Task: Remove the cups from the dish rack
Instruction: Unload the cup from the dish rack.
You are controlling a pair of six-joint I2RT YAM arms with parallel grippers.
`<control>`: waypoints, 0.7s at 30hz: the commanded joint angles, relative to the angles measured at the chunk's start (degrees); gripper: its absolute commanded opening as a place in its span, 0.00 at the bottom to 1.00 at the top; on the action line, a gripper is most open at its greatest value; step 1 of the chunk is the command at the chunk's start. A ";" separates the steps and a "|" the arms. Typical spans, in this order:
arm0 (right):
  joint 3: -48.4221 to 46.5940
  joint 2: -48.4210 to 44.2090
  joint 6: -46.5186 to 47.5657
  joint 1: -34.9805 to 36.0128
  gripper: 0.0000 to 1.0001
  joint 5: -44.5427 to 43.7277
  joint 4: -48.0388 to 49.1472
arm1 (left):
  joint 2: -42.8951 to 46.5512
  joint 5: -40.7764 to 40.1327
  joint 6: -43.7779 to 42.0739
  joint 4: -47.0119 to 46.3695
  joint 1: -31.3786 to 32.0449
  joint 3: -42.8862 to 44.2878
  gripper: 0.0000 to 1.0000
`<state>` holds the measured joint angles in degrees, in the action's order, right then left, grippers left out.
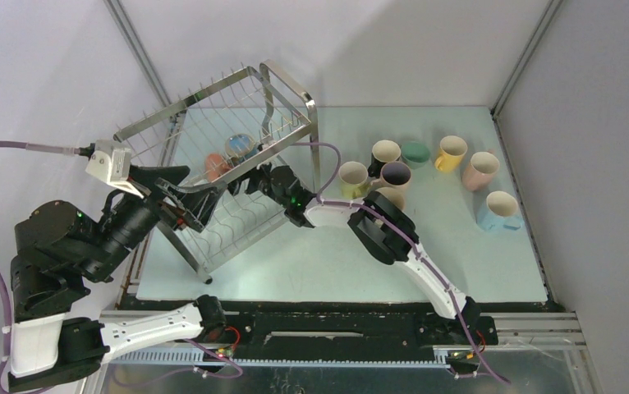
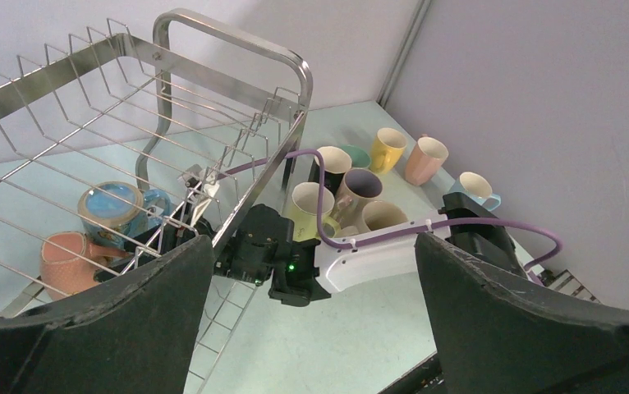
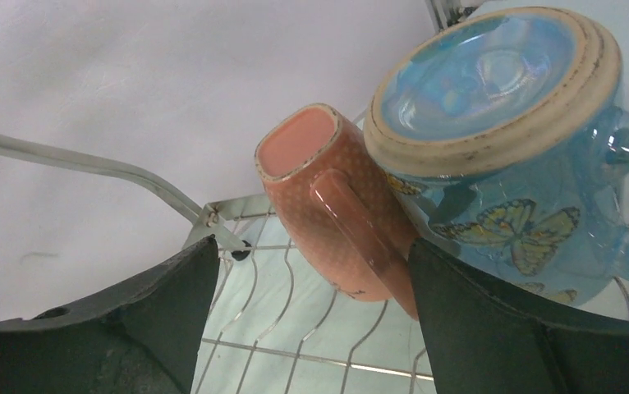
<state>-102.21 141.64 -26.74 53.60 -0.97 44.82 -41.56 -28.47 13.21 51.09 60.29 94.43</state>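
The steel wire dish rack (image 1: 295, 87) stands tilted at the table's left. Two cups lie inside it: an orange-red cup (image 1: 215, 167) and a light blue butterfly cup (image 1: 240, 146). My right gripper (image 1: 244, 177) reaches into the rack, open. In the right wrist view its jaws (image 3: 311, 275) stand either side of the orange-red cup (image 3: 328, 205), whose handle lies by the right finger. The blue cup (image 3: 500, 107) is just right of it. My left gripper (image 1: 181, 197) is open and empty at the rack's near left side. In the left wrist view (image 2: 313, 279) its jaws are wide apart.
Several cups stand on the mat to the right: lime (image 1: 352, 176), black (image 1: 385, 153), green (image 1: 415, 153), yellow (image 1: 451, 153), pink (image 1: 481, 170), light blue (image 1: 500, 211), and two more by my right arm's elbow (image 1: 381, 230). A purple cable (image 2: 492, 222) runs along the right arm.
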 commanded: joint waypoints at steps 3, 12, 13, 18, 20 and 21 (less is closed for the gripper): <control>-7.03 3.73 -4.08 -1.22 0.92 4.19 -3.79 | 0.34 0.90 -1.17 -2.22 -0.26 -0.74 1.00; -5.82 3.39 -5.20 -0.85 0.92 6.10 -1.61 | 0.00 1.13 -1.34 -2.31 -0.26 -0.98 1.00; -5.61 3.21 -5.17 -0.72 0.92 6.22 -1.32 | 0.00 1.13 -1.35 -2.39 -0.26 -1.05 1.00; -3.85 2.08 -5.03 0.32 0.92 6.78 0.10 | -0.01 1.21 -1.35 -2.73 -0.26 -1.43 1.00; -1.76 1.02 -5.20 0.60 0.92 6.58 1.64 | 0.07 1.18 -1.34 -2.81 -0.31 -1.53 1.00; -0.61 0.42 -5.47 0.69 0.92 6.64 2.58 | 0.08 1.22 -1.27 -2.84 -0.27 -1.61 1.00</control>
<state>-106.10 144.55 -30.11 53.76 3.55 46.33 -41.56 -28.05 13.02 50.35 60.29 93.58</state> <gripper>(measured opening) 0.920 0.996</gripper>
